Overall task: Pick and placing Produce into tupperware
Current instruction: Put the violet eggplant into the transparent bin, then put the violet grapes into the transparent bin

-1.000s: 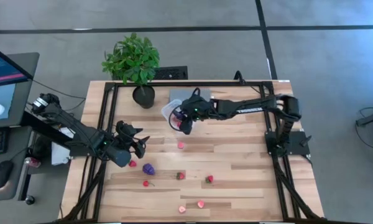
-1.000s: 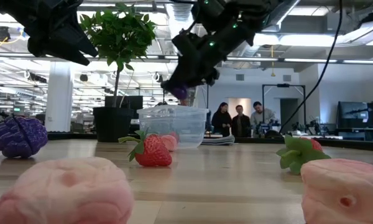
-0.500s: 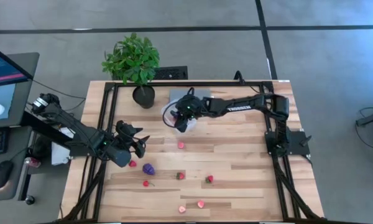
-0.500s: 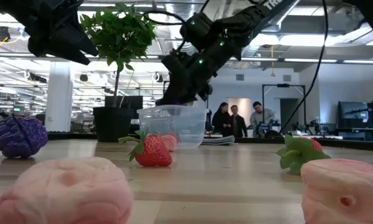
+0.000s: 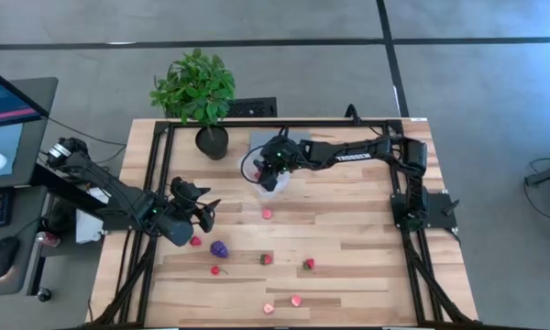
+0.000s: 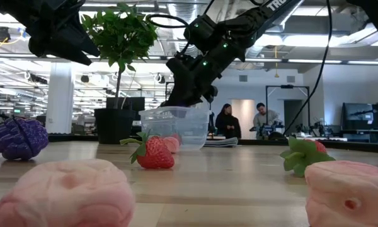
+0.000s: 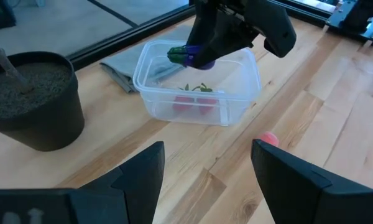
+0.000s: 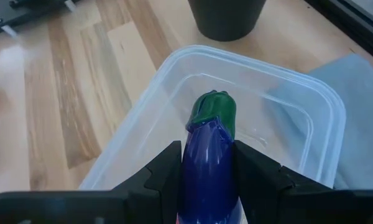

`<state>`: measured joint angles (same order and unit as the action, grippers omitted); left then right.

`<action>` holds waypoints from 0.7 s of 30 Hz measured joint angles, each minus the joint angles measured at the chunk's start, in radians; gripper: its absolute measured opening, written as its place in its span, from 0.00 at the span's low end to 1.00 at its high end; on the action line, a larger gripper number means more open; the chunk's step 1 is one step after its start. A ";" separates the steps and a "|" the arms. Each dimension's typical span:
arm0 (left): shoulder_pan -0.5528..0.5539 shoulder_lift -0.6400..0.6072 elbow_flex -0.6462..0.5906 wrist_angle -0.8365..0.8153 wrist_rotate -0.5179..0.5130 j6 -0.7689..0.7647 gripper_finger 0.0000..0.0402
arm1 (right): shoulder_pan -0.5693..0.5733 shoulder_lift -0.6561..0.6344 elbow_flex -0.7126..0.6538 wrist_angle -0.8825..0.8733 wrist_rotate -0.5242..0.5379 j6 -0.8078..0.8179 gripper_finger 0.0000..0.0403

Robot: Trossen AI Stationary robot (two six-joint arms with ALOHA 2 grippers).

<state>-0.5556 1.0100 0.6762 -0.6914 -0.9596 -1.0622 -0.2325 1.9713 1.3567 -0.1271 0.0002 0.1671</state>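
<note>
The tupperware (image 7: 236, 93) is a clear box at the table's far middle, with red strawberry pieces (image 7: 193, 102) inside it. My right gripper (image 8: 208, 163) hangs over its opening, shut on a purple eggplant piece (image 8: 206, 155) with a green cap. Loose produce lies on the wood: a pink piece (image 5: 267, 214), a purple cluster (image 5: 219, 248), and red pieces (image 5: 308, 264) toward the near edge. My left gripper (image 5: 206, 213) waits open at the table's left, above a red piece (image 5: 195, 241), with nothing between its fingers. My right gripper pinches the eggplant's purple body (image 8: 205, 177) by its two sides between its two fingers. The piece lies along the fingers, and its green cap end (image 8: 215, 112) sticks out past the fingertips. The fingers slant down from the table's right. The piece hangs clear over the tupperware.
A potted plant (image 5: 200, 96) stands at the far left beside the tupperware. A folded grey-blue cloth (image 8: 360, 87) lies just behind the box. Two pink pieces (image 5: 296, 300) sit near the front edge. Black frame rails run along the table's sides. People stand in the room beyond.
My right gripper has gone toward the table's far edge and sunk, carrying the eggplant piece from higher over the tupperware to close above the rim. It has stayed shut on the piece.
</note>
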 joint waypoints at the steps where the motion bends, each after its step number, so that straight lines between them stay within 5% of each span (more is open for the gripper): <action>1: 0.000 0.000 0.000 0.000 0.000 0.000 0.57 | 0.000 0.000 0.000 0.000 0.000 0.000 0.39; 11: 0.000 0.000 0.000 0.000 -0.003 0.000 0.57 | 0.000 0.000 0.000 0.001 0.000 -0.001 0.40; 21: 0.000 0.000 0.000 0.000 -0.003 0.000 0.57 | 0.002 0.000 0.000 0.001 -0.001 -0.001 0.55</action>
<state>-0.5556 1.0100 0.6762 -0.6910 -0.9627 -1.0618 -0.2310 1.9713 1.3567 -0.1265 -0.0006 0.1658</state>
